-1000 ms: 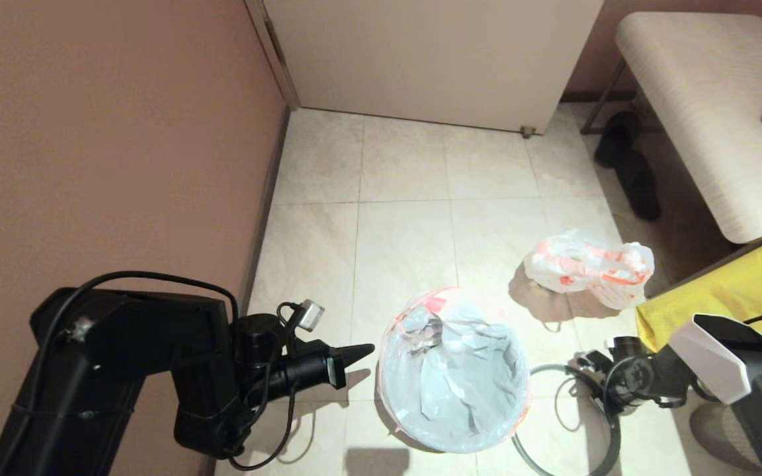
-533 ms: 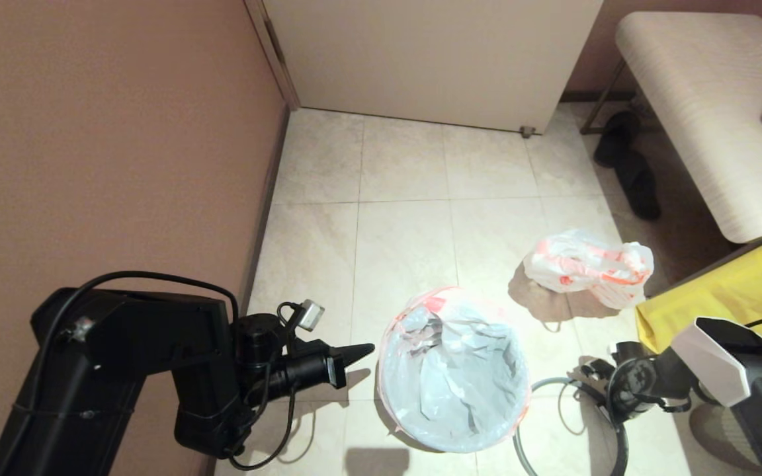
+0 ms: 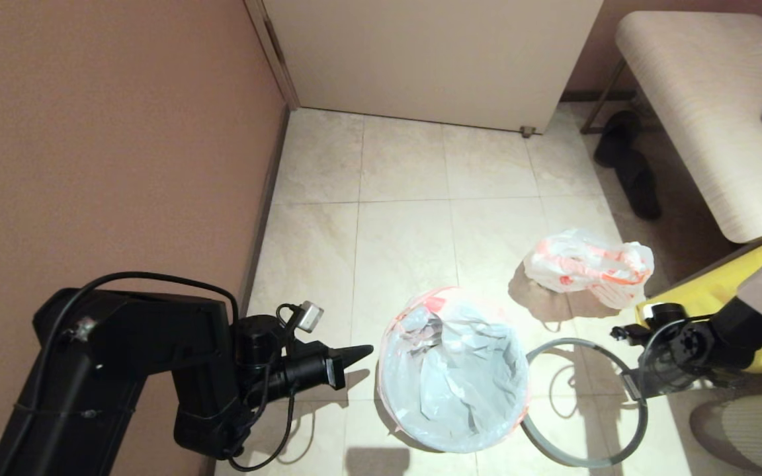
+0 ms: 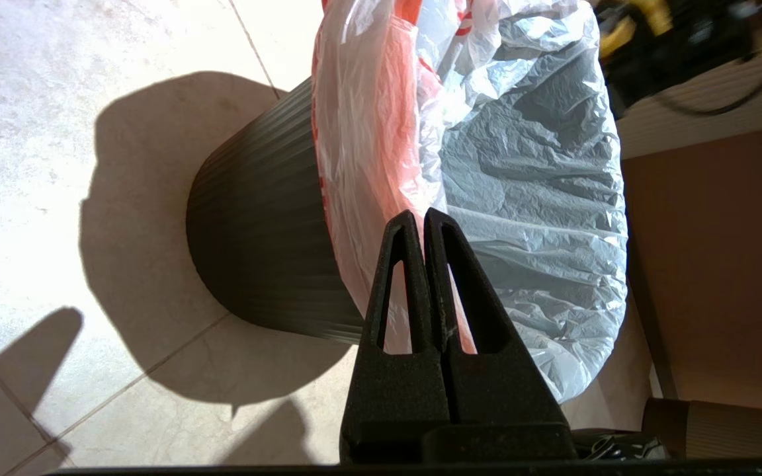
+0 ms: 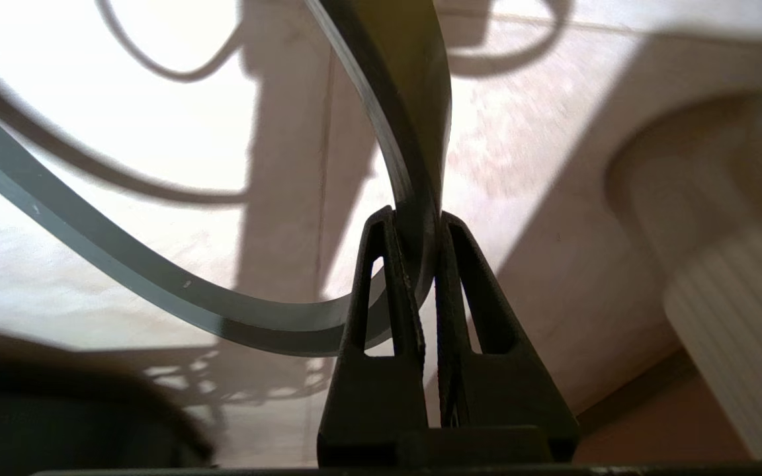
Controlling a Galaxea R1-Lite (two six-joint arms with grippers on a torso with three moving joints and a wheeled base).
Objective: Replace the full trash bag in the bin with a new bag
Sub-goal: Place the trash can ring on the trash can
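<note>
Gripping the thin grey hoop rim (image 3: pixel 583 403) by its edge, the right end effector (image 5: pixel 414 221) has its two black fingers pinched tight on the band, as the right wrist view shows; the hoop hangs tilted just beside the small round black wastebasket (image 4: pixel 255 251), lifted off the tiled floor (image 3: pixel 407 225) at the held side, presumably so it can be brought over the bin's mouth to clamp the liner down; the limp translucent white plastic bag with the orange-pink band (image 3: pixel 454 377) already lines the bin, its mouth folded outward over the wall, which is why the hoop is wanted now; the bulging white bag with orange-red print (image 3: pixel 589 268) sits on the floor beyond the bin, well apart, set aside out of the way; the left end effector (image 3: pixel 354 354) hovers just beside the bin's left rim with its fingers pressed together on nothing, seemingly parked; a yellow fabric bag (image 3: pixel 718 291) lies at the right.
</note>
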